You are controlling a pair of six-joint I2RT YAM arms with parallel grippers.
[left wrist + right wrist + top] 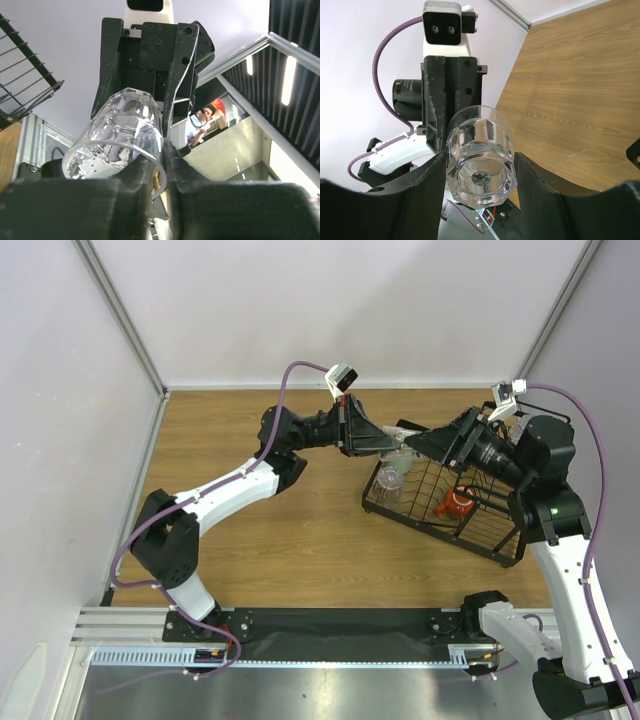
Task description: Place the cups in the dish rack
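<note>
The clear tumbler [480, 150], smooth-walled with a thick faceted base, hangs on its side in the air above the far left corner of the dish rack [430, 530], between the two arms. The left gripper [164, 160] is nearly closed, its black fingers pinching the tumbler's rim wall. The right gripper [479, 167] has its jaws partly apart on either side of the tumbler's base; whether its pads press the plastic cannot be told.

The rack is thin black wire, a rectangular tray set askew. Inside it, toward the middle, an orange-red mug [458, 505] sits, and at the rack's left end stands another clear cup [389, 481].

The rack stands on a wood-grain table [300, 550]. Left of and behind the rack, plain pale walls [350, 310] meet at metal corner posts [120, 315].
</note>
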